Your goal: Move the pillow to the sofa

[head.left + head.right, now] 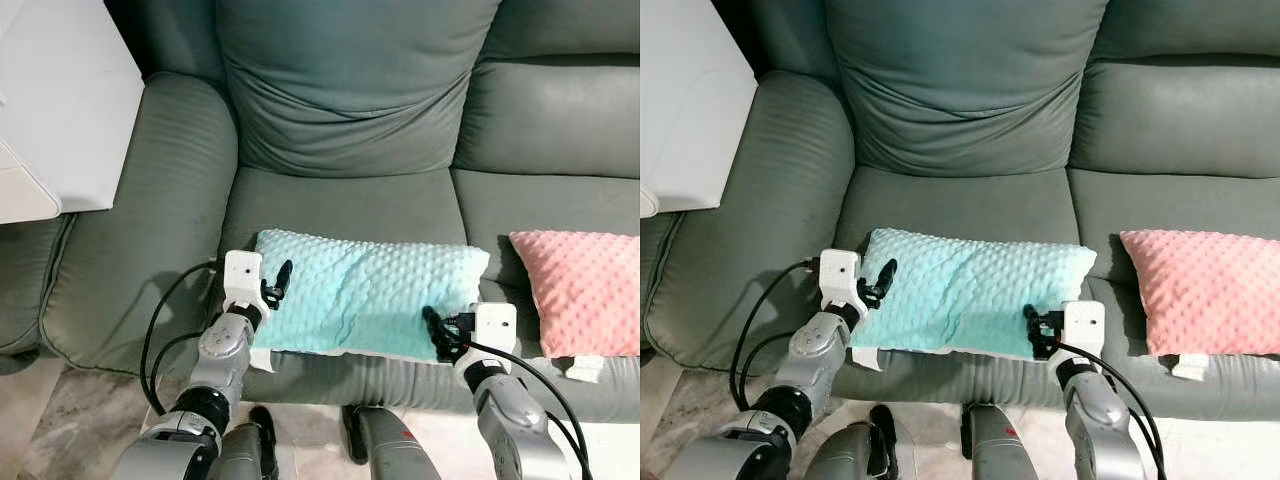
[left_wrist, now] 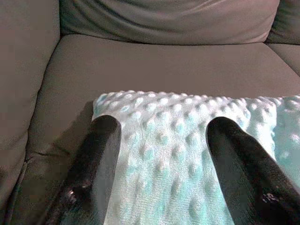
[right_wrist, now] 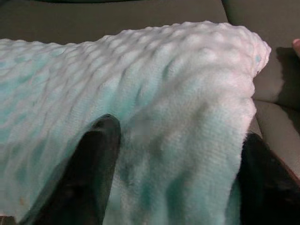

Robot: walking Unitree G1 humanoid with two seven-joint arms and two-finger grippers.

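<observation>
A teal dotted pillow [image 1: 365, 295] lies flat on the front part of the grey sofa's seat [image 1: 340, 205]. My left gripper [image 1: 280, 280] is at the pillow's left end, open, and in the left wrist view its two black fingers [image 2: 98, 164] stand wide apart over the pillow's edge [image 2: 164, 154]. At the pillow's front right corner sits my right gripper [image 1: 435, 330], also open. In the right wrist view the pillow [image 3: 178, 108] bulges between the spread fingers [image 3: 93, 164].
A pink dotted pillow [image 1: 585, 290] lies on the neighbouring seat to the right. The sofa's broad armrest [image 1: 150, 220] rises on the left, with a white piece of furniture [image 1: 60, 100] behind it. Marbled floor [image 1: 60, 430] lies before the sofa.
</observation>
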